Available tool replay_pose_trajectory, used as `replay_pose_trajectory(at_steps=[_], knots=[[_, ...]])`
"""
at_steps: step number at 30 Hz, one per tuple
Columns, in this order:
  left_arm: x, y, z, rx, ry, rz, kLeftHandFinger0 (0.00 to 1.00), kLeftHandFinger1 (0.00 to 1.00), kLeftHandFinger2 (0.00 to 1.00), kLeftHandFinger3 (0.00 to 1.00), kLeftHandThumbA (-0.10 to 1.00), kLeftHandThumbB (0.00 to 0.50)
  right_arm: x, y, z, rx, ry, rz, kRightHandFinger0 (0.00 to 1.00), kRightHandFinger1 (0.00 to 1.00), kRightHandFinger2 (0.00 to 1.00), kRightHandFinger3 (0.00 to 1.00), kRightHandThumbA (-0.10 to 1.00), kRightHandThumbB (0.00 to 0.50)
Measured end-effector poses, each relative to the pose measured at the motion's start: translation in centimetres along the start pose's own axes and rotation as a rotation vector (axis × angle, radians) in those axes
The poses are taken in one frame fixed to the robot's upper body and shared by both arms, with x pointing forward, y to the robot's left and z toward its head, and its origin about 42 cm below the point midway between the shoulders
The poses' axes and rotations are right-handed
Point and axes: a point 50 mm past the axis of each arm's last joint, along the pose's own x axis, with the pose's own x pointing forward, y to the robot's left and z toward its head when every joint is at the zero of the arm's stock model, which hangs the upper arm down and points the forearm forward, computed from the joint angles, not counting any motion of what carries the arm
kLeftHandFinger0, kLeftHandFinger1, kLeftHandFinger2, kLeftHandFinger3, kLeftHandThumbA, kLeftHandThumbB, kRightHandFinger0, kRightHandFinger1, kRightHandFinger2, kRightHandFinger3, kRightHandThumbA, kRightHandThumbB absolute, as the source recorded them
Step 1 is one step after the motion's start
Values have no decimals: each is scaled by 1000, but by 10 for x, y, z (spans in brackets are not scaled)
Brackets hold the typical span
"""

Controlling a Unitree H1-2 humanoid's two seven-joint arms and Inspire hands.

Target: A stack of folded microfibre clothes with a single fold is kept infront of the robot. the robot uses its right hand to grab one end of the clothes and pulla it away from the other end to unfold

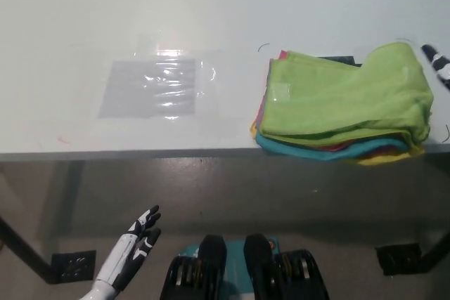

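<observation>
Only a sliver shows: the right hand appears as a few black-and-white fingertips at the picture's 3 o'clock edge, over the tabletop.
Right hand state: cannot tell; too little of it is in view to judge how far it is spread, and nothing visible is held in it.
Left hand: resting low at 7 o'clock, below the tabletop edge, fingers loosely apart, holding nothing.
Cloth stack: folded microfibre cloths on the tabletop's near edge at about 3 o'clock; lime green on top, with pink, teal and yellow layers showing beneath.
Key relation: the stack lies at 9 o'clock from the right hand, just beside it; its long axis runs 9 to 3 o'clock, so its 3 o'clock end is the near one. The right hand is far nearer than the left.
Judgement: that near end looks like the one to seize and draw away from the 9 o'clock end.
Clear plastic bag: flat at 10 o'clock, well apart from the stack.
Writing: a small pale tag on the top cloth; nothing legible.
</observation>
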Motion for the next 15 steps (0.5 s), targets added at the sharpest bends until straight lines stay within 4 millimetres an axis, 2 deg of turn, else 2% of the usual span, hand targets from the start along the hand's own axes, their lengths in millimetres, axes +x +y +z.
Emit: replay_pose_trajectory(at_steps=[2, 3, 4, 5, 6, 7, 8, 11, 15], knots=[[0, 0, 0, 0, 0, 0, 1000, 1000, 1000, 1000, 1000, 500, -2, -9, 17, 3, -61, -8, 1000, 1000, 1000, 1000, 1000, 372], [0, 0, 0, 0, 1, 0, 1000, 1000, 1000, 1000, 1000, 500, -4, -13, 25, 6, -92, -12, 1000, 1000, 1000, 1000, 1000, 474], [0, 0, 0, 0, 1, 0, 1000, 1000, 1000, 1000, 1000, 500, -7, -16, 31, 8, -111, -14, 1000, 1000, 1000, 1000, 1000, 429], [0, 0, 0, 0, 1, -1, 1000, 1000, 1000, 1000, 1000, 500, -13, -20, 39, 12, -137, -16, 1000, 1000, 1000, 1000, 1000, 441], [0, 0, 0, 0, 1, -1, 1000, 1000, 1000, 1000, 1000, 500, -21, -23, 45, 15, -156, -16, 1000, 1000, 1000, 1000, 1000, 392], [0, 0, 0, 0, 1, -1, 1000, 1000, 1000, 1000, 1000, 500, -26, -25, 49, 18, -167, -12, 1000, 1000, 1000, 1000, 1000, 427], [0, 0, 0, 0, 1, -1, 1000, 1000, 1000, 1000, 1000, 500, -38, -26, 56, 27, -193, 1, 1000, 1000, 1000, 1000, 1000, 429], [0, 0, 0, 0, 2, -1, 1000, 1000, 1000, 1000, 1000, 500, -72, -25, 71, 56, -243, 45, 1000, 1000, 1000, 1000, 1000, 338], [0, 0, -1, 0, 3, -2, 1000, 1000, 1000, 1000, 1000, 500, -123, -10, 65, 102, -184, 136, 1000, 1000, 1000, 1000, 1000, 347]])
